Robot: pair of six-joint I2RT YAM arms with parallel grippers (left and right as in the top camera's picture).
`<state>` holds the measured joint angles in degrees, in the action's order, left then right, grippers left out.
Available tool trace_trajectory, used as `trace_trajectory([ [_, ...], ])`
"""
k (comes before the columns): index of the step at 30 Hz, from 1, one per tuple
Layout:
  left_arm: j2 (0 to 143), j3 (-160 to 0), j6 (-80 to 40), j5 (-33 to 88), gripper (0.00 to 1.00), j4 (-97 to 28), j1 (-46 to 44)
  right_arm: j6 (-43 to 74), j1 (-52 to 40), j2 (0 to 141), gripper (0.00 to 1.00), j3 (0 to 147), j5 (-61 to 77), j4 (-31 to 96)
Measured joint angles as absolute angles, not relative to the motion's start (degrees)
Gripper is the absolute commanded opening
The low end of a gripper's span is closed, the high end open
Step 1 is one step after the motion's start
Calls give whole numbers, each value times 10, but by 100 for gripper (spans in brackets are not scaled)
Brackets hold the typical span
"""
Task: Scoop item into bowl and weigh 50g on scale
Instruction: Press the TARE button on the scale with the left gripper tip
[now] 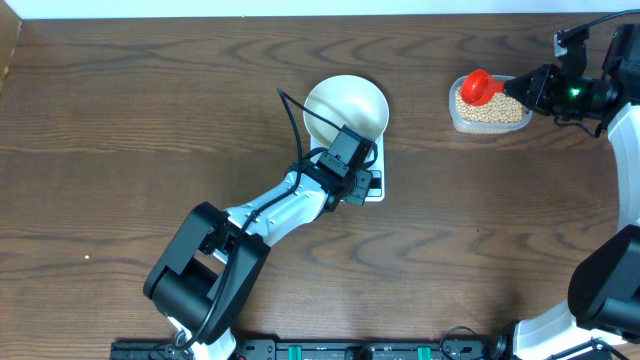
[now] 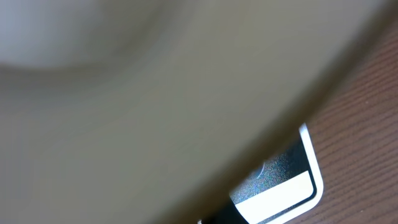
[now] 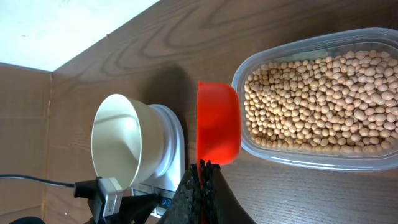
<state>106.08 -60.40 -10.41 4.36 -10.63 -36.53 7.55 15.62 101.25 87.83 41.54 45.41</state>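
The white bowl (image 1: 345, 106) stands on the white scale (image 1: 375, 188) at the table's middle. My left gripper (image 1: 358, 180) is low over the scale's front edge, right against the bowl, and looks shut and empty. The left wrist view shows only the blurred bowl wall (image 2: 155, 106) and a corner of the scale (image 2: 283, 186). My right gripper (image 1: 522, 88) is shut on the handle of a red scoop (image 1: 478, 87), held over the left end of the clear tub (image 1: 455, 118) of beige beans (image 1: 495, 110). The right wrist view shows the gripper (image 3: 202, 168), scoop (image 3: 217, 121), beans (image 3: 317, 93), bowl (image 3: 118, 143) and scale (image 3: 175, 149). No beans show in the scoop or the bowl.
The dark wooden table (image 1: 120, 120) ends at a pale back edge (image 1: 300, 8). The left arm's black cable (image 1: 292, 115) arcs beside the bowl. The arm bases stand along the front edge (image 1: 330, 350).
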Motion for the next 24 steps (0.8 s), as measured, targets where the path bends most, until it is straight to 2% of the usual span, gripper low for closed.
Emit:
trace_trajectory([
  [8,1047,-604,-104,43,7,-127,-365,73,156,1013,1,878,415,454],
  [19,852,-604,-104,39,7,-164,-365,65,156,1013,1,878,415,454],
  [24,832,-604,-104,13,7,-194,-365,55,156,1013,1,878,404,454],
])
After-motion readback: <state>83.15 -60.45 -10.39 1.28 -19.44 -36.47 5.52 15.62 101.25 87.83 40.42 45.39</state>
